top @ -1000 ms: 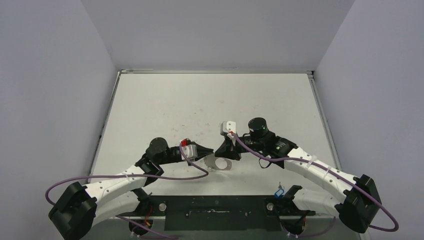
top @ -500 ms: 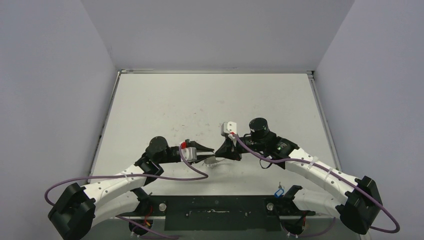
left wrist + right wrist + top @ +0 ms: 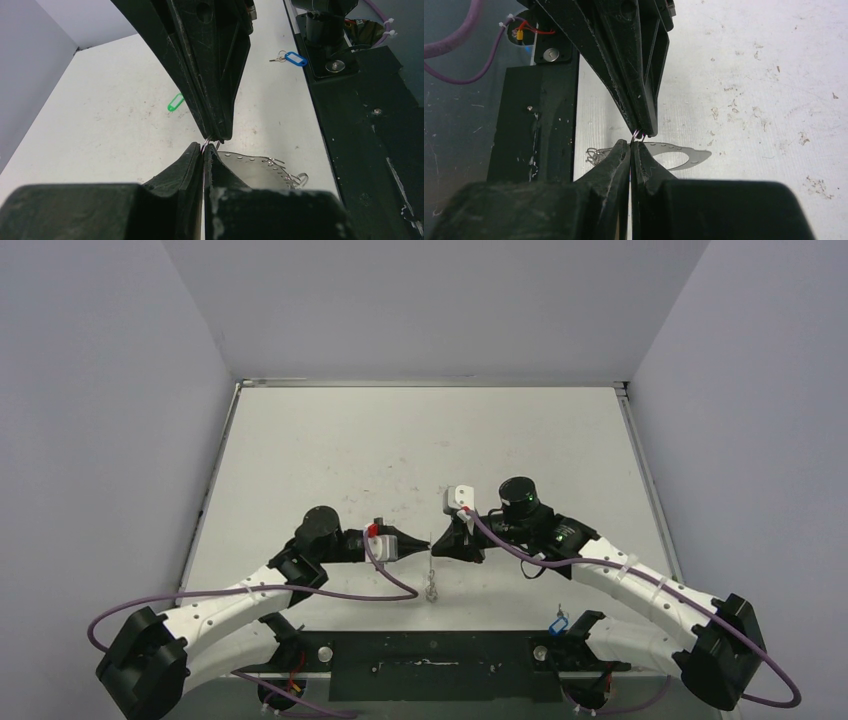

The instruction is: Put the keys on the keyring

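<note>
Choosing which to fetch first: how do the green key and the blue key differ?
The green key lies out on open table; the blue key lies beside the black base plate. The blue key's small ring shows; the green key's does not. Both lie loose, ungripped.

The white, scuffed tabletop (image 3: 330, 450) bears small dark specks around its middle. A tiny key with a blue plastic tag (image 3: 560, 624) lies at the near edge, right of centre. A green plastic tag (image 3: 175, 102) lies farther in, well apart from it.
</note>
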